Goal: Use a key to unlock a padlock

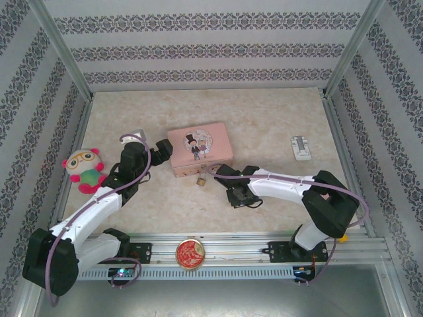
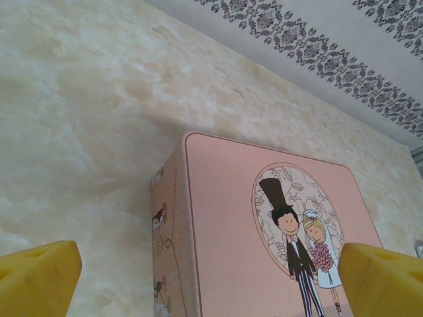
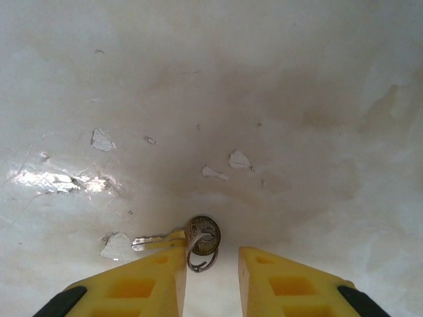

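Observation:
The tiny brass padlock (image 1: 199,179) hangs at the front edge of the pink tin box (image 1: 199,150). A brass key (image 3: 203,234) with a round head and a wire ring lies flat on the table, blade pointing left. My right gripper (image 3: 211,261) hovers low over it, jaws a narrow gap apart, the key's head just ahead of the tips and the blade by the left fingertip (image 3: 168,264). From above, the right gripper (image 1: 239,196) sits right of the padlock. My left gripper (image 1: 160,150) stands wide open at the box's left end, its pads (image 2: 39,274) aimed across at the box (image 2: 231,251) lid.
A plush toy (image 1: 84,170) sits at the left wall. A round red-gold disc (image 1: 190,253) rests on the front rail between the arm bases. A small white object (image 1: 302,146) lies at the right. Patterned walls close in three sides.

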Robot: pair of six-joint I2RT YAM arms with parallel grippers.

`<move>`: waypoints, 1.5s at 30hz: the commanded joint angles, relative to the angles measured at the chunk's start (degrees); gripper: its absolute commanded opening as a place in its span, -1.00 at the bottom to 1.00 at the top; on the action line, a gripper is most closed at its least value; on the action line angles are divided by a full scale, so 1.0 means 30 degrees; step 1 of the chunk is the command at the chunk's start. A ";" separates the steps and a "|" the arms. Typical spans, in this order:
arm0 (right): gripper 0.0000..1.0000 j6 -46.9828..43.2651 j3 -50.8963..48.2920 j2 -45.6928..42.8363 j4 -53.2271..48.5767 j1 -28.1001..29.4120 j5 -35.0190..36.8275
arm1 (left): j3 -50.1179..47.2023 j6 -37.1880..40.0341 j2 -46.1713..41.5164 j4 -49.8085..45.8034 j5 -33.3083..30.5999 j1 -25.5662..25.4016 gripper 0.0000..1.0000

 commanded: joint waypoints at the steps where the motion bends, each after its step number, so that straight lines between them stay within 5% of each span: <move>1: -0.45 -0.0153 0.0481 0.0389 0.0168 0.0171 -0.0105 | -0.0098 -0.0172 0.0149 0.0629 -0.0273 0.0053 0.99; 12: -0.49 -0.0036 0.0284 0.0925 0.0386 0.0100 -0.0055 | -0.0128 -0.0202 0.0217 0.0541 -0.0310 0.0068 0.99; 30: -1.00 0.0037 -0.0332 -0.2375 0.0326 -0.0716 -0.0519 | 0.0194 0.0558 -0.0119 -0.0041 0.0194 0.0057 0.99; 39: -1.00 -0.0680 0.0125 -0.6451 0.1779 -0.1256 -0.1281 | 0.0046 0.2567 -0.1627 0.0796 0.4085 0.0054 0.99; 45: -1.00 -0.0391 0.0476 -0.8261 0.3880 -0.2366 -0.3423 | -0.2235 0.4221 -0.2597 0.6652 0.9646 -0.0042 0.99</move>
